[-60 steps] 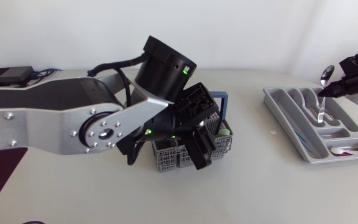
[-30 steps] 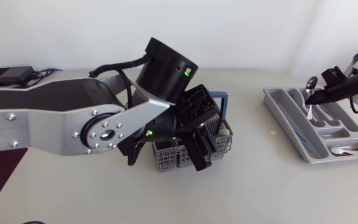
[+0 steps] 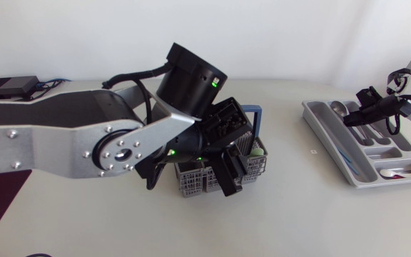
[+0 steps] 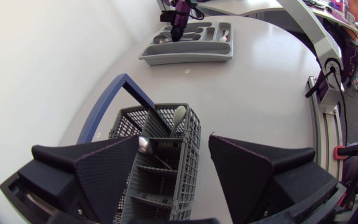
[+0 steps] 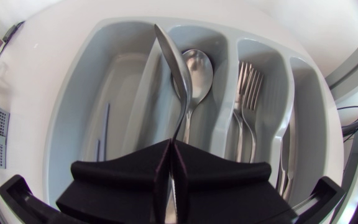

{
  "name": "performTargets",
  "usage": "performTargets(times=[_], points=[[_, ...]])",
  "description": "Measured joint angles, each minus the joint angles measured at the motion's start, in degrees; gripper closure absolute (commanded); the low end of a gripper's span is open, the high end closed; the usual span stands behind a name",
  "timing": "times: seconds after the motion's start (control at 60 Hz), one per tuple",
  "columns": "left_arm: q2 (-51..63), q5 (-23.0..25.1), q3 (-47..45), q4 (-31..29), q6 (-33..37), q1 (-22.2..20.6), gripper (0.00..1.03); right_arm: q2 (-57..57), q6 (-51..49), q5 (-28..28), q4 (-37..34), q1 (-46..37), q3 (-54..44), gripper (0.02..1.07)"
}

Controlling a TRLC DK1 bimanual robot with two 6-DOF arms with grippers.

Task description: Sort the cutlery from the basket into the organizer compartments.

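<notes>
Overhead, the pale desk (image 3: 298, 214) carries the grey basket (image 3: 191, 178) near its centre and the organizer (image 3: 320, 120) toward 3 o'clock. The left hand (image 4: 174, 140) stands wide, astride the basket. The right hand (image 5: 171, 146), above the organizer, grips a spoon (image 5: 176, 74) by its handle, over a second spoon (image 5: 197, 68) lying in a compartment.

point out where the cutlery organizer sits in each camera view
Head view: organizer at the far right, under the right hand.
Left wrist view: far ahead of the left hand, beyond the basket.
Right wrist view: directly under the right hand, filling most of the view.
Shared landmark: the basket, seen in all three.
</notes>
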Motion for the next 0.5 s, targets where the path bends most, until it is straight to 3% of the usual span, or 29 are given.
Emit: performTargets(times=[0.267, 0.5], points=[[-0.04, 0.02, -0.02, 0.00, 0.20, 0.00, 0.26, 1.18, 0.85, 0.74, -1.20, 0.04, 2.89, 1.00], [-0.11, 0.04, -0.02, 0.02, 0.22, 0.00, 0.26, 3.96, 0.87, 0.72, -3.19, -0.28, 6.36, 0.69]])
